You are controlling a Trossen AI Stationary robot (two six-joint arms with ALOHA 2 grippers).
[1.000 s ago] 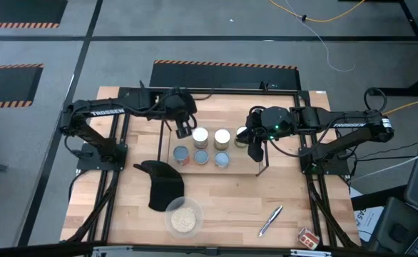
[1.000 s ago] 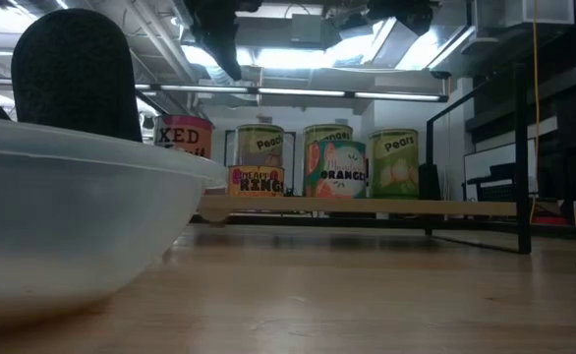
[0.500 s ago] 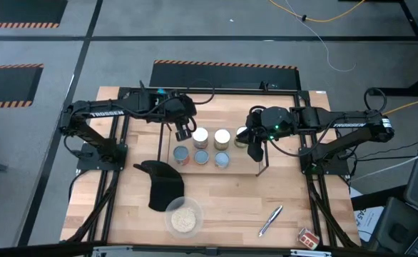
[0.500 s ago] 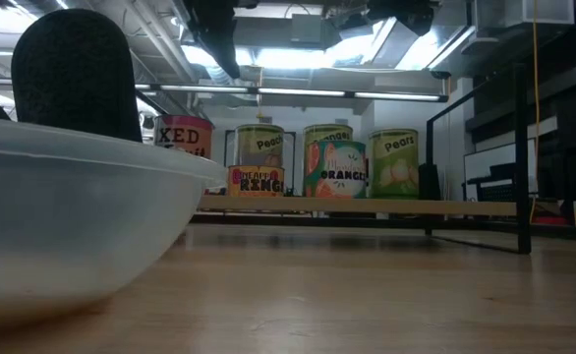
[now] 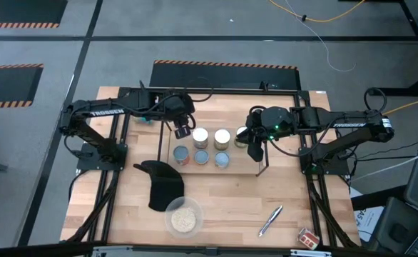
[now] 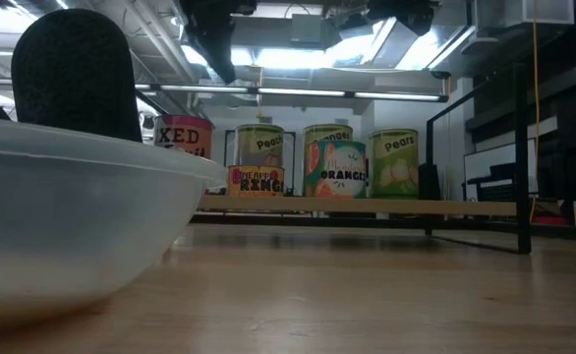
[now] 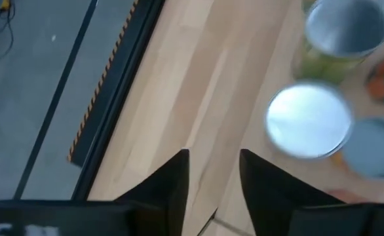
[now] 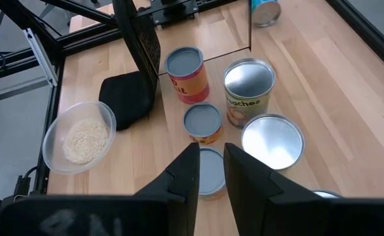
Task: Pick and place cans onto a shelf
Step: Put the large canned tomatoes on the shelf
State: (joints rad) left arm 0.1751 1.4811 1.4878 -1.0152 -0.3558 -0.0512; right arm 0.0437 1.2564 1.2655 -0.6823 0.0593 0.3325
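The shelf (image 5: pixel 246 165) stands mid-table, its wooden board (image 6: pixel 386 206) carrying several cans. Three pale-topped cans (image 5: pixel 200 137) (image 5: pixel 222 137) sit in the far row and three more (image 5: pixel 202 157) in the near row. The low view shows their labels (image 6: pixel 335 169). My left gripper (image 5: pixel 182 128) hovers open above the shelf's left end, its fingers (image 7: pixel 179 180) apart over bare wood beside a silvery can top (image 7: pixel 308 121). My right gripper (image 5: pixel 256 148) hangs over the shelf's right end, its fingers (image 8: pixel 191 172) slightly apart with nothing between them.
One more pale blue can (image 5: pixel 143 120) is on the table, left of the shelf and toward the far edge. A black cloth (image 5: pixel 162 182), a clear bowl of grains (image 5: pixel 183 218), a silver pen (image 5: pixel 270 220) and a small box (image 5: pixel 308 238) occupy the near half.
My left arm has barely moved, but its gripper has begun to open, and the pale blue can now shows beside the arm. The cans on the shelf have stayed where they were.
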